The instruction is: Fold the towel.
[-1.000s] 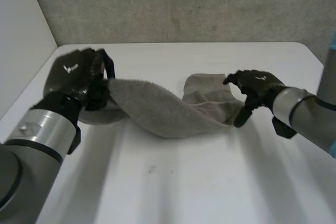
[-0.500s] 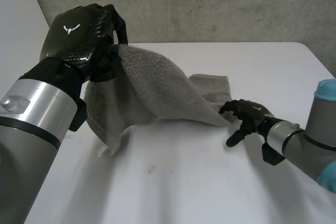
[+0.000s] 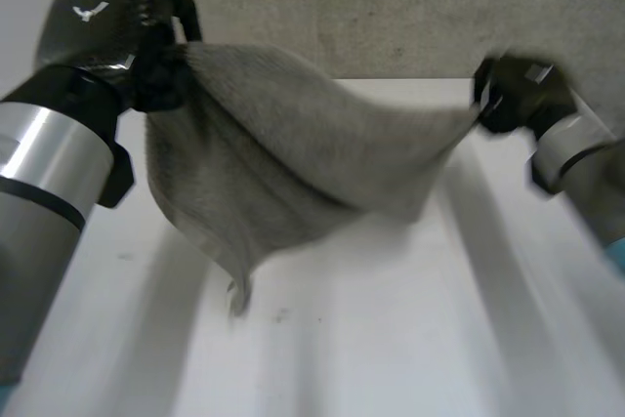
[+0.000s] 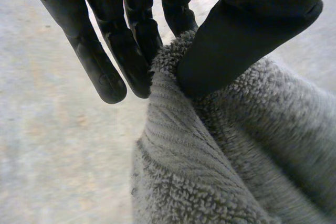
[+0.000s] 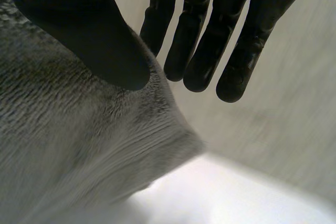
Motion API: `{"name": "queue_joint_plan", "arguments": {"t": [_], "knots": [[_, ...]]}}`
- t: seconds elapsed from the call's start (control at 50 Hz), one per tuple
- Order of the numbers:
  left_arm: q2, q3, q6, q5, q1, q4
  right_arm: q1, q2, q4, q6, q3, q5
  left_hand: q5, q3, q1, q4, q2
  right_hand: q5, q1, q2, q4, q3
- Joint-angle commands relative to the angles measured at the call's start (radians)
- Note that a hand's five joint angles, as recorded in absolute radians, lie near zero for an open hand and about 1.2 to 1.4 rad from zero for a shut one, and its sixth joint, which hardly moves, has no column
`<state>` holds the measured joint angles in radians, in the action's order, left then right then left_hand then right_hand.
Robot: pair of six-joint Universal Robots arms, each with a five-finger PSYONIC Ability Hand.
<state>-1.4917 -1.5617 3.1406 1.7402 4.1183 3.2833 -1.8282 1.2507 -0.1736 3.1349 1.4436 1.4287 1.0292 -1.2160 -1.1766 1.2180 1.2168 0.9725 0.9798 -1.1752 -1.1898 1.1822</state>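
The towel point(image 3: 283, 163) hangs stretched in the air above the table point(image 3: 410, 339); the left hand point(image 3: 107, 31) pinches one corner between thumb and fingers; the right hand point(image 3: 518, 95) pinches the opposite corner likewise.

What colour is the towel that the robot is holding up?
The towel is plain grey, ribbed near its edge; the left wrist view shows it best.

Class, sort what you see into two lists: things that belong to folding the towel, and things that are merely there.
Belongs to the job:
towel, held up off the table
left hand, pinching one end
right hand, pinching the other end

Merely there:
table
wall
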Motion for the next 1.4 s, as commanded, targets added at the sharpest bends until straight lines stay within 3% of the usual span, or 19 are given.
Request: {"name": "queue_joint_plan", "arguments": {"t": [0.02,0.1,0.22,0.32,0.44,0.5,0.54,0.6,0.64,0.66,0.7,0.74,0.82,0.86,0.9,1.1,1.24,1.4], "knots": [[0.034,0.023,0.064,-0.002,0.096,-0.019,0.087,0.317,0.276,-0.234,-0.165,-0.163,0.192,-0.18,-0.22,0.178,0.18,0.249,0.416,-0.221,-0.206,0.214],[0.051,0.032,0.076,-0.004,0.097,-0.027,0.096,0.354,0.452,-0.3,-0.271,-0.195,0.192,-0.18,-0.22,0.178,0.18,0.249,0.416,-0.221,-0.206,0.214],[0.054,0.037,0.082,-0.005,0.106,-0.085,0.099,0.339,0.576,-0.406,-0.304,-0.194,0.192,-0.18,-0.22,0.178,0.18,0.249,0.416,-0.221,-0.206,0.214],[0.031,0.02,0.087,-0.018,0.132,-0.137,0.043,0.204,0.72,-0.649,-0.289,-0.162,0.192,-0.18,-0.22,0.178,0.18,0.249,0.416,-0.221,-0.206,0.214],[-0.171,0.032,0.153,-0.071,0.162,-0.175,-0.005,0.085,0.732,-0.684,-0.307,-0.109,0.192,-0.18,-0.22,0.178,0.18,0.249,0.416,-0.221,-0.206,0.214],[-0.275,0.087,0.205,-0.08,0.171,-0.157,-0.02,-0.008,0.675,-0.684,-0.368,-0.079,0.192,-0.18,-0.22,0.178,0.18,0.249,0.416,-0.221,-0.206,0.214],[-0.332,0.149,0.23,-0.08,0.172,-0.136,-0.04,-0.103,0.549,-0.674,-0.467,-0.05,0.192,-0.18,-0.22,0.178,0.18,0.249,0.416,-0.221,-0.206,0.214],[-0.441,0.31,0.257,-0.08,0.172,-0.082,-0.051,-0.134,0.468,-0.67,-0.517,-0.028,0.192,-0.18,-0.22,0.178,0.18,0.249,0.416,-0.221,-0.206,0.214],[-0.517,0.514,0.26,-0.077,0.172,-0.022,-0.063,-0.175,0.264,-0.656,-0.621,0.044,0.192,-0.18,-0.22,0.178,0.18,0.249,0.416,-0.221,-0.206,0.214],[-0.518,0.515,0.26,-0.077,0.172,-0.022,-0.063,-0.175,0.263,-0.656,-0.621,0.044,0.192,-0.18,-0.22,0.178,0.18,0.249,0.416,-0.221,-0.206,0.214],[-0.544,0.62,0.259,-0.076,0.172,0.009,-0.077,-0.181,0.021,-0.647,-0.681,0.123,0.192,-0.18,-0.22,0.178,0.18,0.249,0.416,-0.221,-0.206,0.214],[-0.568,0.767,0.251,-0.071,0.171,0.088,-0.083,-0.171,-0.08,-0.644,-0.686,0.148,0.192,-0.18,-0.22,0.178,0.18,0.249,0.416,-0.221,-0.206,0.214],[-0.561,0.808,0.243,-0.044,0.171,0.225,-0.092,-0.131,-0.205,-0.642,-0.666,0.154,0.192,-0.18,-0.22,0.178,0.18,0.249,0.416,-0.221,-0.206,0.214],[-0.532,0.776,0.237,-0.01,0.168,0.338,-0.097,-0.094,-0.221,-0.636,-0.617,0.148,0.192,-0.18,-0.22,0.178,0.18,0.249,0.416,-0.221,-0.206,0.214],[-0.512,0.731,0.237,-0.001,0.168,0.366,-0.097,-0.08,-0.218,-0.633,-0.588,0.147,0.192,-0.18,-0.22,0.178,0.18,0.249,0.416,-0.221,-0.206,0.214],[-0.464,0.308,0.234,-0.005,0.169,0.377,-0.1,-0.039,-0.122,-0.622,-0.293,0.076,0.192,-0.18,-0.22,0.178,0.18,0.249,0.416,-0.221,-0.206,0.214],[-0.539,-0.015,0.24,-0.013,0.169,0.455,-0.109,-0.134,0.014,-0.621,-0.043,0.023,0.192,-0.18,-0.22,0.178,0.18,0.249,0.416,-0.221,-0.206,0.214],[-0.575,-0.207,0.251,-0.013,0.172,0.418,-0.115,-0.22,0.032,-0.627,0.064,0.018,0.192,-0.18,-0.22,0.178,0.18,0.249,0.416,-0.221,-0.206,0.214]]}}
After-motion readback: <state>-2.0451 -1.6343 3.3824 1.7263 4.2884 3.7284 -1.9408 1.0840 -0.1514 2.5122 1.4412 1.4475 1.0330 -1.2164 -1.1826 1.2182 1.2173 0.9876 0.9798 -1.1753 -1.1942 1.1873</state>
